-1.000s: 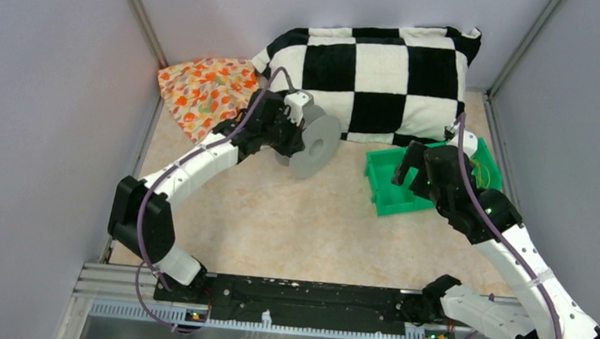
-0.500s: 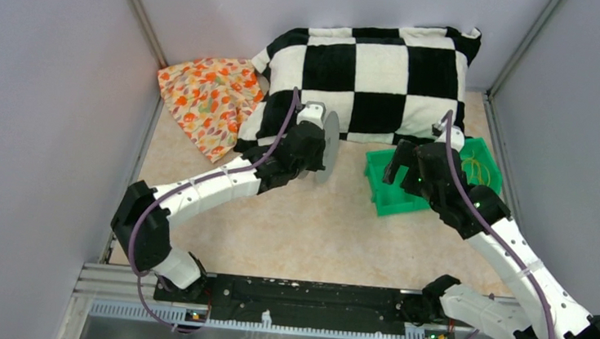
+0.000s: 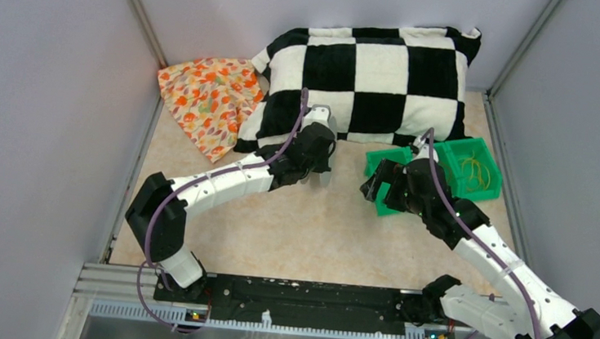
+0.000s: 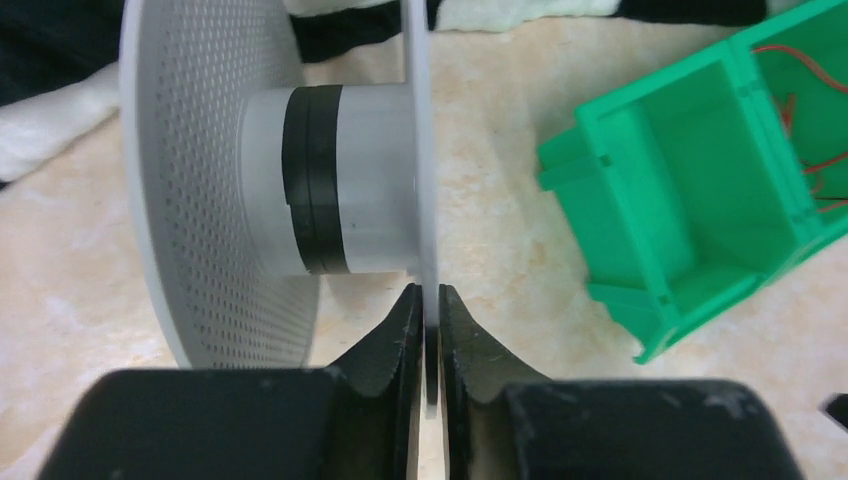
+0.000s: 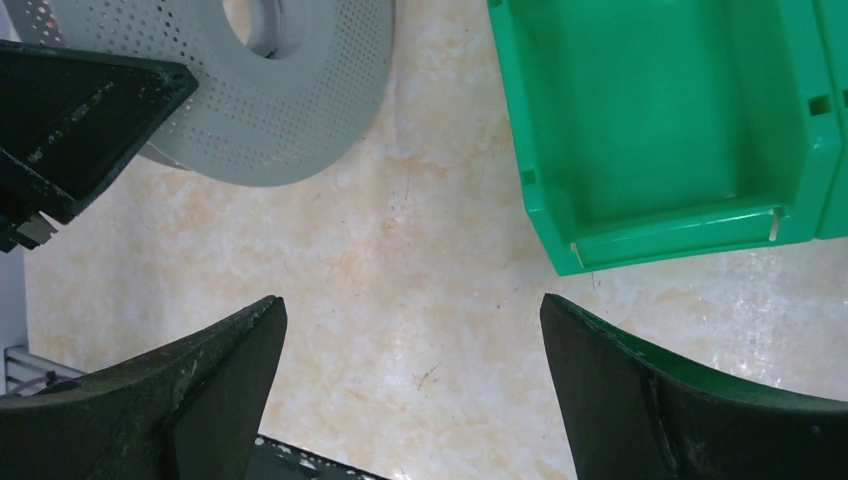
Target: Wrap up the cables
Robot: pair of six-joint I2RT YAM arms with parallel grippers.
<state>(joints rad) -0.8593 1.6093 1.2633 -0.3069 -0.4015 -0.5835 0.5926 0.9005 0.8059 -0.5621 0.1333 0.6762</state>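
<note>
The cables [image 3: 474,170] lie in a loose tangle in the right compartment of the green bin [image 5: 660,110], at the right of the table toward the far side. The overhead view shows yellow ones, and the left wrist view catches thin red ones at its right edge. The bin's left compartment looks empty.

They are thread-thin, so I judge them nearly weightless, limp and a little springy. They would likely snag on one another and slip out of a loose pinch. The best hold is probably close to one end of a single strand, taken at the very fingertips, so the rest trails free for winding.

The left gripper [image 4: 425,300] is clamped on the rim of the thinner flange of the grey spool [image 4: 340,180], which it holds upright just left of the bin. The hub has a black band around it, but no wire on it.

The right gripper [image 5: 410,305] stands spread wide and empty over bare table [image 5: 430,250], between the spool and the bin's near-left corner. The cables lie beyond its fingers, a compartment away, and touch neither gripper.
</note>
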